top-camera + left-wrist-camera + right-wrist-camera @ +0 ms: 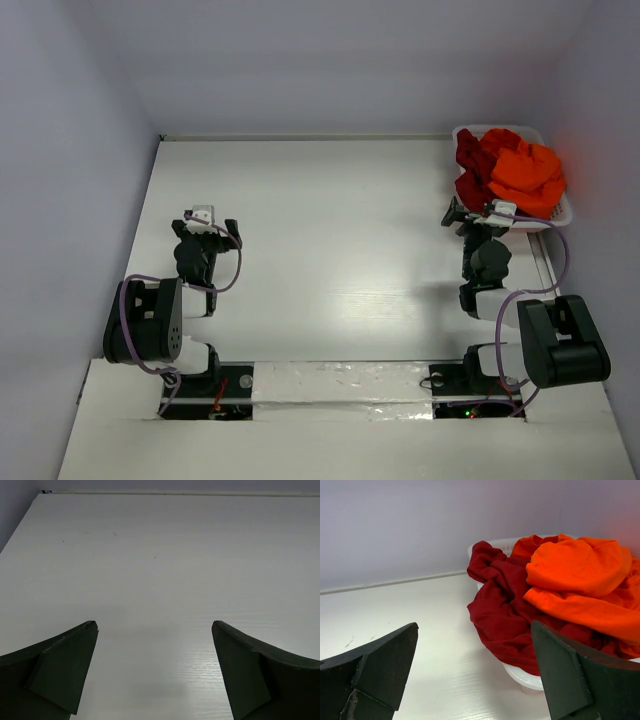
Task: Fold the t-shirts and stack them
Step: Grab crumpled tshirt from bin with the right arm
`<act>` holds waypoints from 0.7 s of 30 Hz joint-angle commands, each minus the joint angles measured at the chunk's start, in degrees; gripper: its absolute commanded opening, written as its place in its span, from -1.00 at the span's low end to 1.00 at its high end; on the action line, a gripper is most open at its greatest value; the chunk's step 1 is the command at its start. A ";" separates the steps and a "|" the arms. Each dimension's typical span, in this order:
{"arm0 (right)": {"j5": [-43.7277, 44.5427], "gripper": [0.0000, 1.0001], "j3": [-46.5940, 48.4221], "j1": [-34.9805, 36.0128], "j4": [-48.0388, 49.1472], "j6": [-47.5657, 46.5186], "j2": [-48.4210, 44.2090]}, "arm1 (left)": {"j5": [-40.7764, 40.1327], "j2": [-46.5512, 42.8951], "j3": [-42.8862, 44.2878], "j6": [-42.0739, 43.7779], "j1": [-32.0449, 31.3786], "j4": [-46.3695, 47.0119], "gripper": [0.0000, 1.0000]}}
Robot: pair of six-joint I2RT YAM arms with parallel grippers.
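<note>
A bright orange t-shirt (pixel 528 172) and a dark crimson t-shirt (pixel 472 165) lie crumpled together in a white basket (pixel 558 214) at the table's far right. In the right wrist view the crimson shirt (pixel 506 611) hangs over the basket's rim (pixel 526 678) and the orange shirt (pixel 580 575) lies on top. My right gripper (pixel 480 215) is open and empty, just in front of the basket, close to the crimson cloth; it shows in its wrist view too (pixel 475 670). My left gripper (pixel 203 222) is open and empty over bare table at the left (pixel 155 667).
The white table (pixel 340 230) is walled by pale panels at the back and both sides. A taped strip (pixel 340 385) runs along the near edge between the arm bases. Purple cables loop beside both arms.
</note>
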 commanded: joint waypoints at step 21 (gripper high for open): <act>13.70 1.00 39.26 -0.29 -57.23 12.97 -8.96 | -1.04 -4.62 45.88 -10.47 -4.01 -50.20 0.98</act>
